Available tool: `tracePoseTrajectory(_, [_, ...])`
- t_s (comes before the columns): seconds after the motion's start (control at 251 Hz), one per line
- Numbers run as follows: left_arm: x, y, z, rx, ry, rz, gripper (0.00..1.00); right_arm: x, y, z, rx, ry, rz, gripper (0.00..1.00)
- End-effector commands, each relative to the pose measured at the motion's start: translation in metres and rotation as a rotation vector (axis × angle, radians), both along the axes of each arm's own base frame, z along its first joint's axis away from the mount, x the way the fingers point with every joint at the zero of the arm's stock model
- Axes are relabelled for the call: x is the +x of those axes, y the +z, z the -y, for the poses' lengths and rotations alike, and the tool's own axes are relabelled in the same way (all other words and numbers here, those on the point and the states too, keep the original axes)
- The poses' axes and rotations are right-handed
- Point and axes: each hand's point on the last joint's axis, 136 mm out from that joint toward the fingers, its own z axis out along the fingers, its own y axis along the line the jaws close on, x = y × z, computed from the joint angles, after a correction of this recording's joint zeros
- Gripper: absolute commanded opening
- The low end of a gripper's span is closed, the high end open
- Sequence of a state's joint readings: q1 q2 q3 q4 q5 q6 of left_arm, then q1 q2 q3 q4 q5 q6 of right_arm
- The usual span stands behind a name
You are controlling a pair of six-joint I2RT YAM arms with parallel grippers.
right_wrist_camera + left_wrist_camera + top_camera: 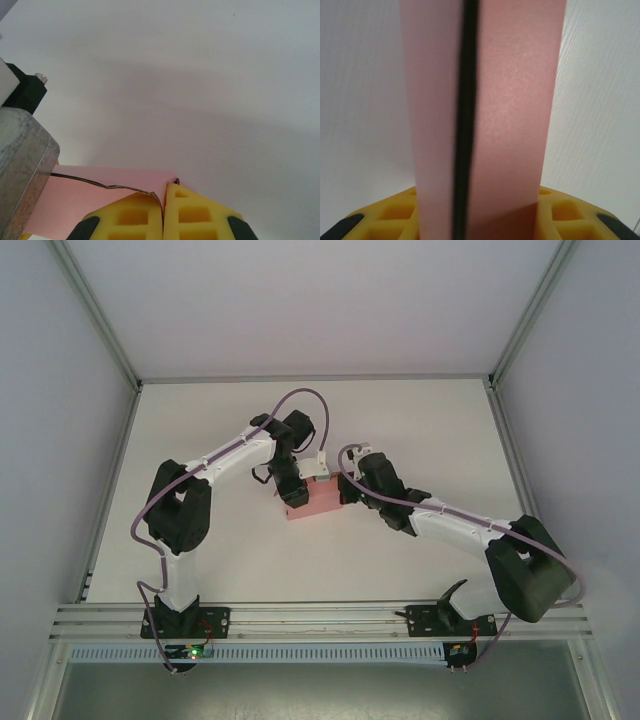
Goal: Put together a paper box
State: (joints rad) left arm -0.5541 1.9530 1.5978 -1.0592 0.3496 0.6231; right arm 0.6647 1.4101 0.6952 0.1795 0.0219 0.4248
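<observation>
The paper box (316, 502) is pink card, partly folded, held just above the white table (420, 430) between both arms. My left gripper (292, 494) holds its left side. In the left wrist view the pink panels (515, 110) rise between the yellow fingers (570, 212), split by a dark seam, and the gripper (477, 222) is shut on them. My right gripper (346, 490) is at the box's right side. Its yellow fingers (200, 217) meet at the gripper (164, 210), pinching a thin edge of the pink card (100, 197).
The left arm's grey metal wrist (20, 165) sits close beside the right fingers. Aluminium frame rails (320, 620) run along the near edge, and white walls (60, 440) enclose the table on three sides.
</observation>
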Motion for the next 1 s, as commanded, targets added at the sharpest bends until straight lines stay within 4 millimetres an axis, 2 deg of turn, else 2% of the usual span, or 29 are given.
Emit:
tracePoseTrajectory(0.0, [0.032, -0.007, 0.032, -0.085, -0.007, 0.103, 0.29, -0.066, -0.087, 0.006, -0.160, 0.100, -0.275, 0.00])
tracePoseTrajectory(0.084, [0.033, -0.006, 0.032, -0.088, 0.000, 0.105, 0.29, -0.070, -0.088, 0.005, -0.203, 0.130, -0.222, 0.00])
tracePoseTrajectory(0.168, [0.036, -0.003, 0.033, -0.088, 0.016, 0.120, 0.35, -0.072, -0.090, 0.009, -0.235, 0.132, -0.180, 0.00])
tracePoseTrajectory(0.216, [0.039, 0.001, 0.032, -0.090, 0.030, 0.131, 0.43, -0.072, -0.091, 0.012, -0.239, 0.114, -0.176, 0.00])
tracePoseTrajectory(0.267, [0.041, 0.007, 0.033, -0.096, 0.044, 0.148, 0.46, -0.071, -0.091, 0.016, -0.245, 0.091, -0.178, 0.00])
tracePoseTrajectory(0.303, [0.042, 0.013, 0.034, -0.105, 0.054, 0.158, 0.52, -0.069, -0.090, 0.019, -0.255, 0.067, -0.176, 0.00])
tracePoseTrajectory(0.339, [0.042, 0.018, 0.034, -0.111, 0.062, 0.166, 0.54, -0.067, -0.088, 0.021, -0.258, 0.047, -0.174, 0.00])
tracePoseTrajectory(0.395, [0.042, 0.027, 0.035, -0.130, 0.068, 0.180, 0.64, -0.064, -0.083, 0.020, -0.256, 0.028, -0.168, 0.00])
tracePoseTrajectory(0.443, [0.041, 0.034, 0.034, -0.141, 0.073, 0.192, 0.66, -0.061, -0.078, 0.018, -0.252, 0.027, -0.160, 0.00])
tracePoseTrajectory(0.483, [0.039, 0.040, 0.034, -0.149, 0.080, 0.200, 0.73, -0.058, -0.073, 0.017, -0.253, 0.014, -0.150, 0.00])
tracePoseTrajectory(0.531, [0.038, 0.048, 0.032, -0.154, 0.092, 0.211, 0.77, -0.056, -0.070, 0.017, -0.254, 0.000, -0.149, 0.00])
tracePoseTrajectory(0.559, [0.036, 0.051, 0.030, -0.154, 0.104, 0.214, 0.83, -0.055, -0.069, 0.018, -0.260, -0.008, -0.149, 0.00])
tracePoseTrajectory(0.571, [0.035, 0.053, 0.029, -0.155, 0.106, 0.218, 0.96, -0.055, -0.068, 0.018, -0.261, -0.009, -0.149, 0.00])
tracePoseTrajectory(0.583, [0.035, 0.054, 0.028, -0.154, 0.110, 0.220, 0.99, -0.055, -0.068, 0.018, -0.260, -0.010, -0.149, 0.00])
tracePoseTrajectory(0.71, [0.037, 0.067, 0.007, -0.115, 0.195, 0.319, 1.00, -0.055, -0.064, 0.013, -0.260, 0.004, -0.149, 0.00])
tracePoseTrajectory(0.834, [0.041, 0.078, -0.029, -0.022, 0.400, 0.414, 1.00, -0.054, -0.062, 0.015, -0.284, -0.020, -0.147, 0.00])
tracePoseTrajectory(0.93, [0.029, 0.078, -0.053, 0.026, 0.568, 0.408, 1.00, -0.053, -0.059, 0.015, -0.284, -0.031, -0.148, 0.00])
tracePoseTrajectory(0.994, [0.015, 0.075, -0.060, 0.028, 0.631, 0.371, 0.97, -0.052, -0.057, 0.015, -0.285, -0.039, -0.145, 0.00])
